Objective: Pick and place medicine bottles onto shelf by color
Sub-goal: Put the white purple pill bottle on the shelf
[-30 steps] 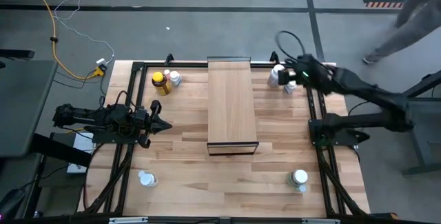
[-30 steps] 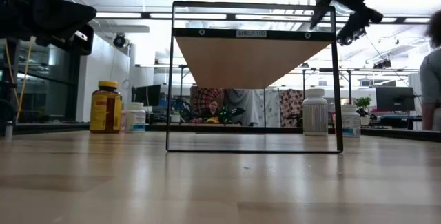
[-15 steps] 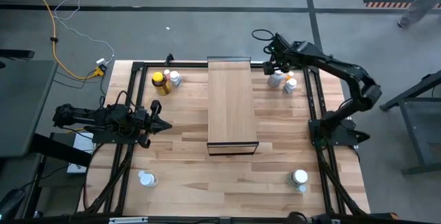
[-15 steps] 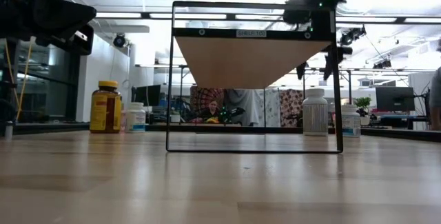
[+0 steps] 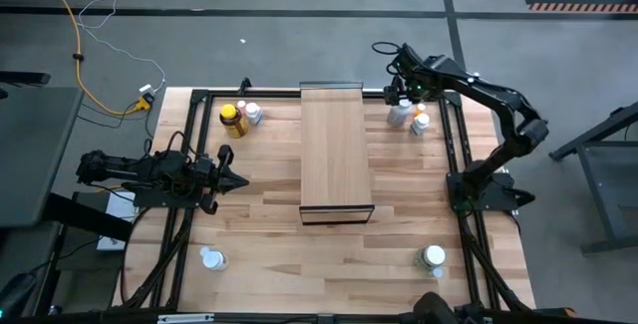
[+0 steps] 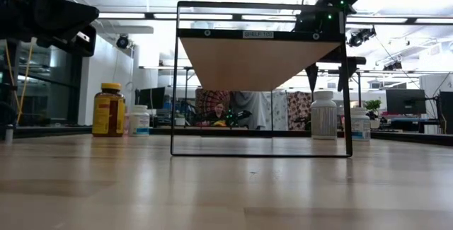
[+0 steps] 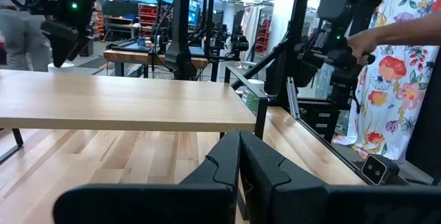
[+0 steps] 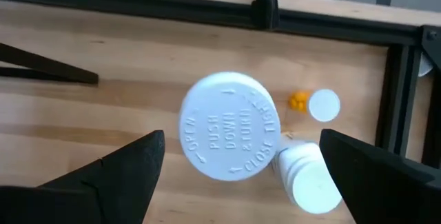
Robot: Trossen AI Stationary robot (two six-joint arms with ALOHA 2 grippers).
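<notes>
Nothing sits on the shelf [image 5: 337, 150] yet; the medicine bottles [image 5: 241, 117] all stand on the tabletop [image 5: 269, 224]. Left hand [image 5: 231, 180] waits, fingers together. At the far corner, right hand [image 5: 401, 95] hovers, fingers apart, over a large white bottle [image 8: 230, 126].

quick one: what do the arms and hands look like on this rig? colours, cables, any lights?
Both arms are dark, near-black, jointed links. The left hand ends in two tapered black fingers that form a point. The right hand has the same tapered black fingers, spread apart. A black cable loops off the right arm, and a small green light glows near its wrist. No printed markings are legible.
</notes>
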